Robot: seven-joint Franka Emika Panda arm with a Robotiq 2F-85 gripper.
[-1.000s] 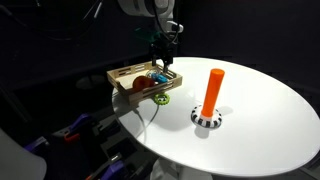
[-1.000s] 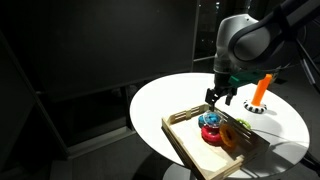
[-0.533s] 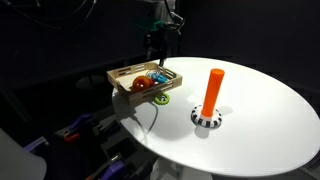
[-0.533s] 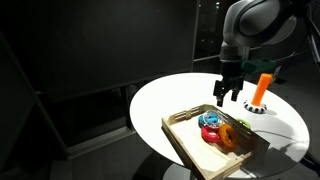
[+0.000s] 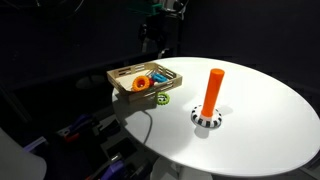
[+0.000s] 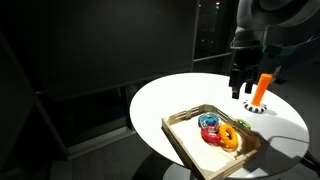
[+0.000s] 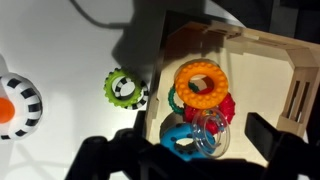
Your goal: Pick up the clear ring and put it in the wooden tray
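Plainly clear ring (image 7: 207, 131) lies in wooden tray (image 7: 264, 46)

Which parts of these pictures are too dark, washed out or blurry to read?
Wrist view: the claw is a dark, out-of-focus silhouette along the bottom edge, the white table is nearly blown out, and a hard shadow crosses the wooden tray; the clear ring still shows plainly. Both exterior views: black surroundings, only the table lit.

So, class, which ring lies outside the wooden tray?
The green ring: it lies on the white table beside the wooden tray; the other rings lie inside.
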